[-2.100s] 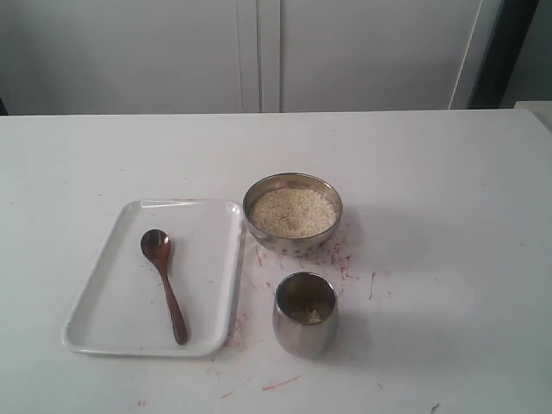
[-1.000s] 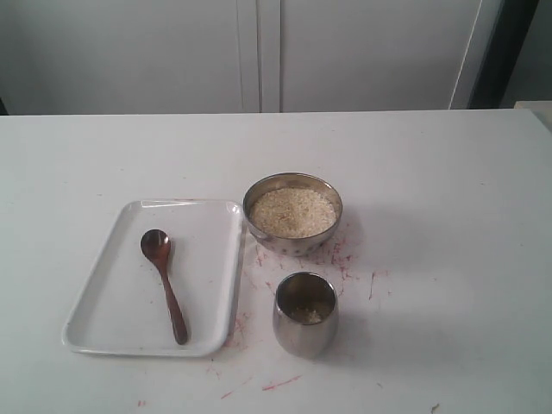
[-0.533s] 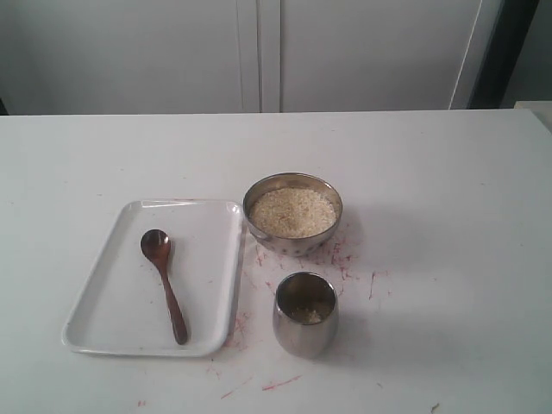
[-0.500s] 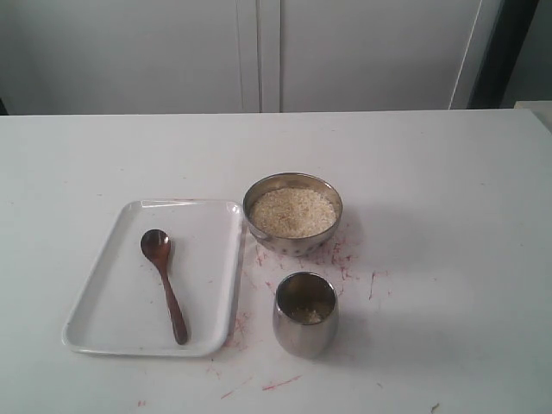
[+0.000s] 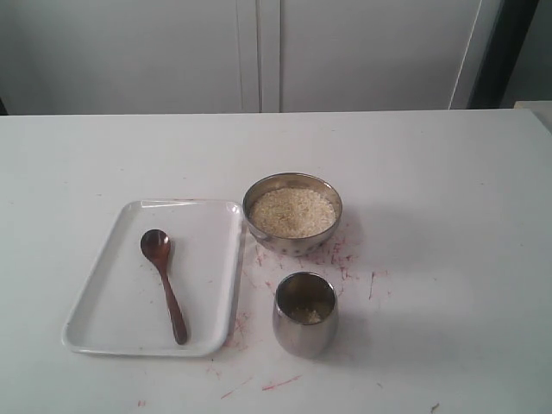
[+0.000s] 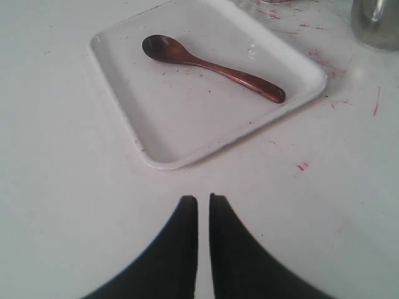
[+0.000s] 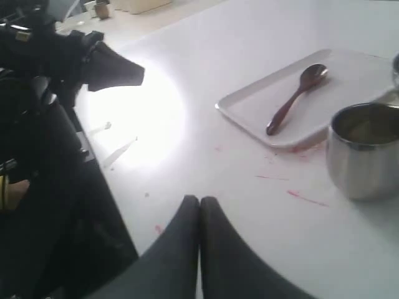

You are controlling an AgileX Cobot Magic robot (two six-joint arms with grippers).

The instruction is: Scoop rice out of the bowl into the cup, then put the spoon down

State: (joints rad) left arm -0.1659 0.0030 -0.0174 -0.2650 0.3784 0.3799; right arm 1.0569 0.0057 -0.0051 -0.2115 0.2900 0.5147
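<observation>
1. Cup [image 5: 302,338] is standing nearest in the exterior view, upright on the table [image 5: 448,216], with a little rice [image 5: 308,316] lying at its bottom.
2. To its left, the white tray [image 5: 103,345] is holding the spoon [image 5: 164,289], which is lying flat with the scoop pointing away and the handle coming toward the near edge.
3. I am judging the spoon to be light, stiff and smooth, so it is probably wanting to slide or roll under a pinch. The middle of the slim handle is looking like the best place to take it, from above and across its width.
4. Farther back, the bowl [image 5: 289,243] is sitting just behind the cup, apart from it, and is almost full of rice. The loose grains are likely spilling easily from a tilted scoop.
5. The left gripper [image 6: 198,200] is hanging over bare table just before the tray. Its jaws are nearly together, showing only a thin slit, and are holding nothing.
6. The right gripper [image 7: 199,200] is keeping its jaws pressed together. It is also holding nothing and touching nothing, with the cup and tray lying beyond it.
</observation>
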